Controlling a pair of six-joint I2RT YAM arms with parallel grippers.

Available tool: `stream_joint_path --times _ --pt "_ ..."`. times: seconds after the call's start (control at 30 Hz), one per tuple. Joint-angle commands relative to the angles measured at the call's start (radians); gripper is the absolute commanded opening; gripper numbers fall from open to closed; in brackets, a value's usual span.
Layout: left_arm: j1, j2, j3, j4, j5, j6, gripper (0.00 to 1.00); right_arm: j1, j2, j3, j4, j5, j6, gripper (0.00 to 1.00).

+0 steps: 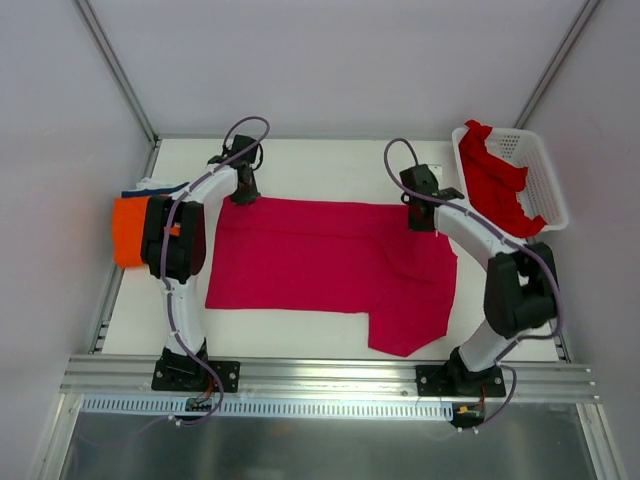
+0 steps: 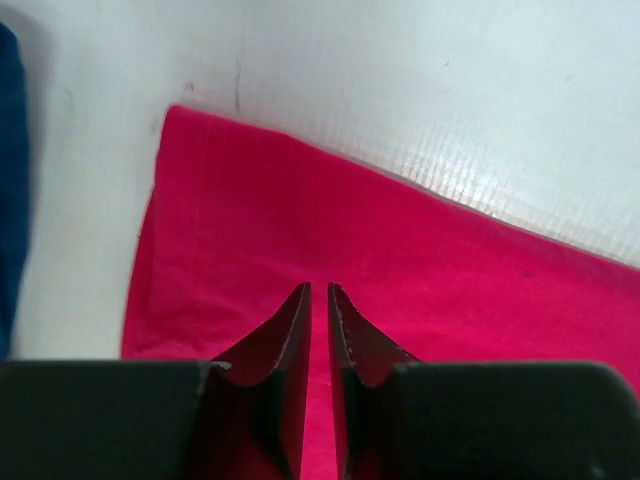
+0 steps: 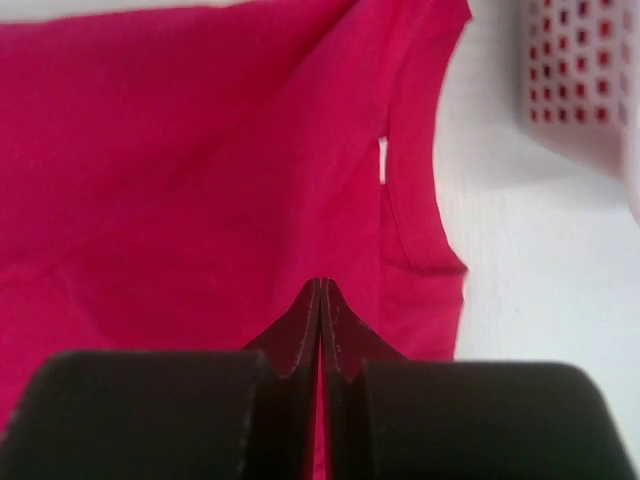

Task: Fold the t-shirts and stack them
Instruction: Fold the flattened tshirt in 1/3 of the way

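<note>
The magenta t-shirt [image 1: 320,265] lies spread flat mid-desk [image 1: 330,160]. My left tool [image 2: 319,290] is over its far left corner, nearly together; whether it pinches cloth I cannot tell. My right tool [image 3: 321,285] is pressed together over its far right edge. A red t-shirt [image 1: 495,180] drapes the white basket [image 1: 545,160] far right. The folded orange t-shirt [image 1: 128,232] lies left.

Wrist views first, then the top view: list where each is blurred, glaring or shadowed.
Left wrist view: the left fingers are dark and soft, the navy shirt at the left edge is a blur, the table shows streaky glare. Right wrist view: the basket is out of focus and pale, the right fingers soft. Top external view: evenly lit, the magenta t-shirt sharp, shadows faint.
</note>
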Motion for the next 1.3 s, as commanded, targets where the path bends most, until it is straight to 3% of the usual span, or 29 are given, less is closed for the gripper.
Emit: stream_joint_path --times 0.0,0.17,0.47,0.7,1.27 --pt "0.006 0.025 0.054 -0.027 -0.021 0.017 0.08 -0.049 0.126 0.119 0.035 -0.055 -0.020 0.00" --pt "0.006 0.058 0.083 -0.033 -0.018 0.033 0.04 -0.102 0.313 0.286 0.027 -0.096 -0.040 0.00" --pt "0.018 0.105 0.114 -0.036 -0.010 0.037 0.00 -0.175 0.449 0.465 0.029 -0.165 -0.074 0.00" --pt "0.024 0.119 0.106 -0.041 0.013 0.026 0.00 -0.211 0.578 0.610 -0.126 -0.181 -0.071 0.00" --pt "0.072 0.128 0.083 -0.061 0.071 0.008 0.00 -0.288 0.459 0.455 -0.301 -0.020 -0.109 0.01"
